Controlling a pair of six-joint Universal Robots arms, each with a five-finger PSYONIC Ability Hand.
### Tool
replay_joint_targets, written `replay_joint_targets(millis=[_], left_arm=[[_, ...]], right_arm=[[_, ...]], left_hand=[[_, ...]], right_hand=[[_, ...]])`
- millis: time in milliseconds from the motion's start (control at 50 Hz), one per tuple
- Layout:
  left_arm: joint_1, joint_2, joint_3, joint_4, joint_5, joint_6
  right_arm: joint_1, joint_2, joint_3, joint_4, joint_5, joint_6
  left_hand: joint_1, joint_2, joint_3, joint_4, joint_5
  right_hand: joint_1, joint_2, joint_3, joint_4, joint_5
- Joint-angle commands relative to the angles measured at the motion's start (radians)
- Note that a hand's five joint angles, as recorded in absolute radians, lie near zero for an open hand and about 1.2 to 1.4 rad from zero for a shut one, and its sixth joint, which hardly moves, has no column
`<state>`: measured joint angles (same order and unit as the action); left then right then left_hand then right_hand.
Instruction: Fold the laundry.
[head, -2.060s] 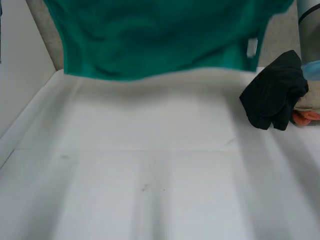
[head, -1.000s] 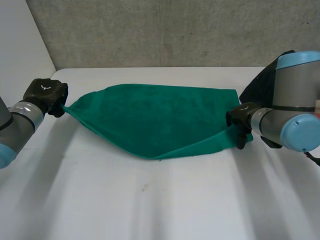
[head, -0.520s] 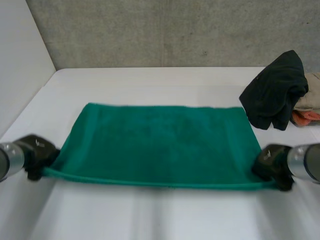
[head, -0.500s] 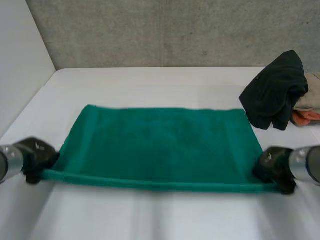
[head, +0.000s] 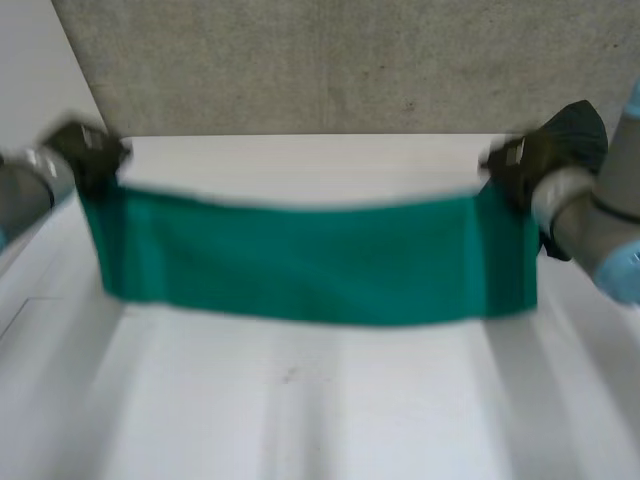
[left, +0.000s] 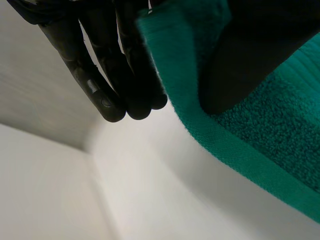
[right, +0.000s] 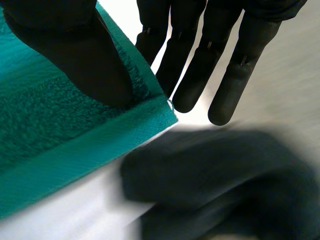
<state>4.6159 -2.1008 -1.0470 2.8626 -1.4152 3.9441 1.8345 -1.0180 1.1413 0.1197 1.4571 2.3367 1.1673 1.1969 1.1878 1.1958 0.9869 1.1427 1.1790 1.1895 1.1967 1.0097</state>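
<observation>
My left hand (head: 88, 152) and right hand (head: 520, 168) each pinch an upper corner of the green towel (head: 300, 265) above the table (head: 300, 420); I'd lower both level, taut.

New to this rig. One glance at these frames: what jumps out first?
The green towel jumps out first, stretched wide across the middle of the head view and hanging over the white table. The left robot hand pinches one upper corner and the right robot hand the other, thumb against fingers. A dark garment lies heaped at the table's far right, just behind the right robot hand.
</observation>
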Motion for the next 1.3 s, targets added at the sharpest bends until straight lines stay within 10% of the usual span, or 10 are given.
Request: replay_joint_targets(millis=[20,160,560,980,1080,1300], left_arm=[[-0.003,-0.004,0.364,0.312,-0.022,-0.288],[0.017,-0.008,0.389,0.593,-0.1,-0.517],[0.063,-0.082,-0.03,0.551,-0.011,-0.468],[0.184,0.231,-0.723,-0.198,0.001,0.236],[0.179,0.265,-0.711,-0.206,0.053,0.296],[0.083,0.116,-0.392,-0.019,-0.045,0.032]], right_arm=[[0.037,-0.004,-0.262,-0.421,0.124,0.254],[0.051,-0.034,-0.262,-0.655,0.155,0.362],[0.061,0.097,-0.051,-0.384,0.048,0.352],[-0.109,-0.186,0.411,0.474,0.005,-0.321],[-0.109,-0.197,0.43,0.41,-0.035,-0.347],[-0.04,-0.078,0.307,-0.065,-0.066,-0.032]], left_hand=[[0.229,0.199,0.209,0.2,0.235],[0.229,0.199,0.209,0.2,0.235],[0.229,0.199,0.209,0.2,0.235],[0.229,0.199,0.209,0.2,0.235],[0.229,0.199,0.209,0.2,0.235],[0.229,0.199,0.209,0.2,0.235]], right_hand=[[0.254,0.217,0.207,0.2,0.212],[0.254,0.217,0.207,0.2,0.212],[0.254,0.217,0.207,0.2,0.212],[0.254,0.217,0.207,0.2,0.212],[0.254,0.217,0.207,0.2,0.212],[0.254,0.217,0.207,0.2,0.212]])
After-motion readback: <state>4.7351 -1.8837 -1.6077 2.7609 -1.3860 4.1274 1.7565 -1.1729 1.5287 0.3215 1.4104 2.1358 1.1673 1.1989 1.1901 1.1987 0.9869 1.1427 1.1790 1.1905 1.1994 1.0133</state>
